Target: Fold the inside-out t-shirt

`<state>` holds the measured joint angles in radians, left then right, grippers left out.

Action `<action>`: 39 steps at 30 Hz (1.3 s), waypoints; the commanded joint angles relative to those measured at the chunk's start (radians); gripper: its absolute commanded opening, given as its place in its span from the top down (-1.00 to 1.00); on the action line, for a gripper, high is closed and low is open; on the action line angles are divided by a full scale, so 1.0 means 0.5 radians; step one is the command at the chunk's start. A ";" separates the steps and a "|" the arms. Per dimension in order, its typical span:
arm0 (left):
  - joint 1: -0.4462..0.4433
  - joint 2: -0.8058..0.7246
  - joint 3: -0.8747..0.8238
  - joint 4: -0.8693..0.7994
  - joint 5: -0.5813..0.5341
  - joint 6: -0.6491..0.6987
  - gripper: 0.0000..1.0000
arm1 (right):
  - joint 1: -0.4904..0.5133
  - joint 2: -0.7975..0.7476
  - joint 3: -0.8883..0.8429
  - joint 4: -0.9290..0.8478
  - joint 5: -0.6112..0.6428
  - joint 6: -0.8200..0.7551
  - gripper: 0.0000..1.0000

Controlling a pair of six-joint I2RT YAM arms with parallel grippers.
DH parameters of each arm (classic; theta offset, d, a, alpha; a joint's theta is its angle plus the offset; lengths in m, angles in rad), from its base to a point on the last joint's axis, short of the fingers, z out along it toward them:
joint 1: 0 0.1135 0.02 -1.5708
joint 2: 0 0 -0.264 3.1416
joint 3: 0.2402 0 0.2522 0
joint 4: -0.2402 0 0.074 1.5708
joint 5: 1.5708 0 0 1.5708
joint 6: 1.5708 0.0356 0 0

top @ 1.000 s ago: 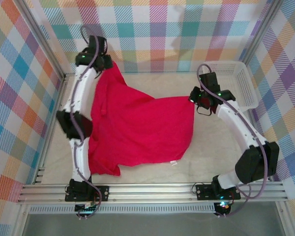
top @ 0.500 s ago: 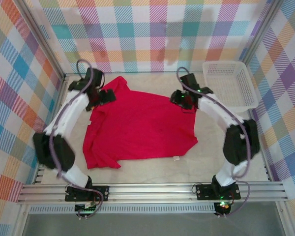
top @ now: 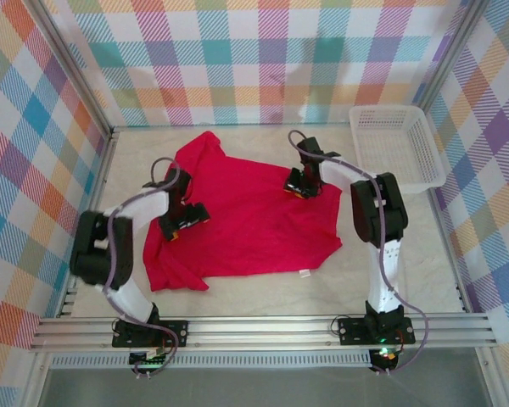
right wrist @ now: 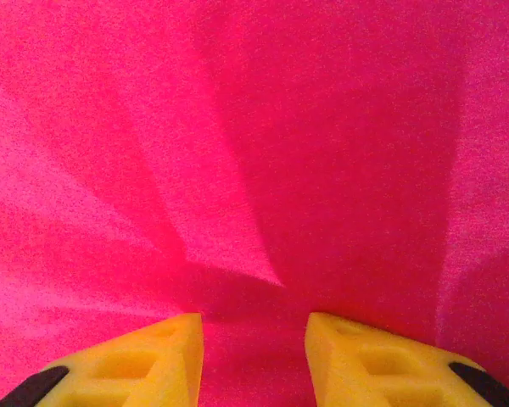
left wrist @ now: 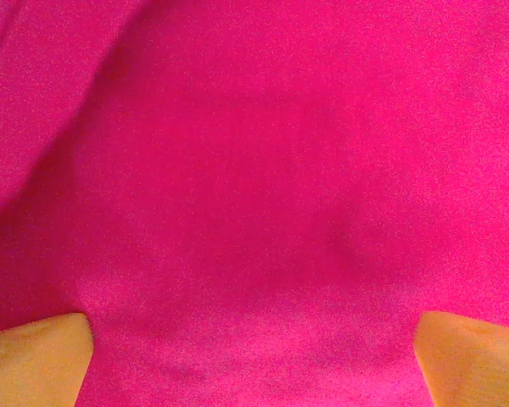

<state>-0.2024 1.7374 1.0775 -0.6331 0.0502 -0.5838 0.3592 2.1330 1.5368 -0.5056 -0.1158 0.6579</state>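
- Compared with a second ago, the t-shirt [top: 246, 216] is no longer strung up between the arms. It's been laid out on the bench [top: 390, 246], and both arms have swung down and inward over it.
- The shirt now lies mostly flat in the middle of the bench, sitting a bit toward 9 o'clock. One corner pokes out at 11 o'clock, and a small white tag [top: 304, 273] shows at the hem around 5 o'clock. The near-left part at about 7 o'clock looks rumpled.
- The left pincer [top: 184, 222] hovers low over the shirt's 9 o'clock side. It's spread wide and holds nothing, and in its wrist view the fingertips [left wrist: 34, 356] are far apart with just cloth below.
- The right pincer [top: 301, 184] is over the shirt's 1 o'clock area. Its gap is narrow, and a crease runs toward it, but I don't see anything actually pinched.
- The white basket [top: 399, 144] sits at 2 o'clock, well apart from the shirt.
- My read is that this is the spread-and-flatten step, just after letting go. No fold has been made yet.
- Next move, I'd guess, is to smooth that bunched near-left side. Then each pincer needs a clean grab on an edge or sleeve so one side can be carried over toward the middle without dragging the rest along.
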 commanded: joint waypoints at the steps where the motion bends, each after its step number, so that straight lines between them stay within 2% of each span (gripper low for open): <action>1: 0.006 0.324 0.434 -0.023 -0.160 0.023 -0.91 | -0.007 -0.156 -0.389 -0.015 0.015 0.051 0.28; 5: -0.003 0.800 1.192 -0.236 -0.239 0.098 -0.89 | 0.088 -0.449 -0.936 0.157 0.023 0.227 0.32; 8: -0.020 1.196 1.923 -0.470 -0.224 0.170 -0.85 | 0.304 -0.748 -1.228 0.289 -0.028 0.411 0.32; 11: -0.065 1.505 2.661 -0.708 -0.179 0.272 -0.82 | 0.522 -0.940 -1.231 0.269 0.001 0.386 0.25; 13: -0.090 1.583 2.973 -0.829 -0.163 0.337 -0.82 | 0.540 -1.010 -1.195 0.171 0.086 0.323 0.24; 14: -0.098 1.566 3.011 -0.845 -0.155 0.355 -0.82 | 0.537 -1.036 -1.186 0.132 0.155 0.284 0.24; 16: -0.107 1.421 2.879 -0.825 -0.150 0.370 -0.82 | 0.534 -1.056 -1.157 0.039 0.318 0.191 0.24; 18: -0.111 1.195 2.543 -0.721 -0.163 0.366 -0.80 | 0.524 -1.022 -1.097 -0.022 0.369 0.116 0.24; 20: -0.108 0.921 2.097 -0.536 -0.177 0.357 -0.80 | 0.518 -0.947 -1.012 -0.021 0.352 0.072 0.25; 23: -0.105 0.626 1.604 -0.343 -0.127 0.317 -0.80 | 0.506 -0.791 -0.813 0.005 0.340 0.021 0.30; 26: -0.105 0.458 1.264 -0.259 -0.035 0.263 -0.77 | 0.503 -0.606 -0.546 0.005 0.349 -0.023 0.31; 29: -0.120 0.298 0.927 -0.170 0.071 0.200 -0.65 | 0.503 -0.456 -0.337 -0.055 0.346 -0.036 0.31; 32: -0.219 0.018 0.520 -0.067 -0.047 0.207 -0.61 | 0.489 -0.376 -0.247 -0.128 0.307 -0.044 0.31; 36: -0.292 -0.132 0.176 0.056 -0.050 0.187 -0.62 | 0.444 -0.337 -0.311 -0.095 0.251 -0.016 0.31; 39: -0.289 -0.035 0.133 0.112 -0.090 0.196 -0.62 | 0.374 -0.262 -0.341 -0.034 0.207 0.022 0.31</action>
<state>-0.3546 1.7069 1.1568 -0.6643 0.0292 -0.4763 0.5816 1.9633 1.3842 -0.5171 0.0181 0.6617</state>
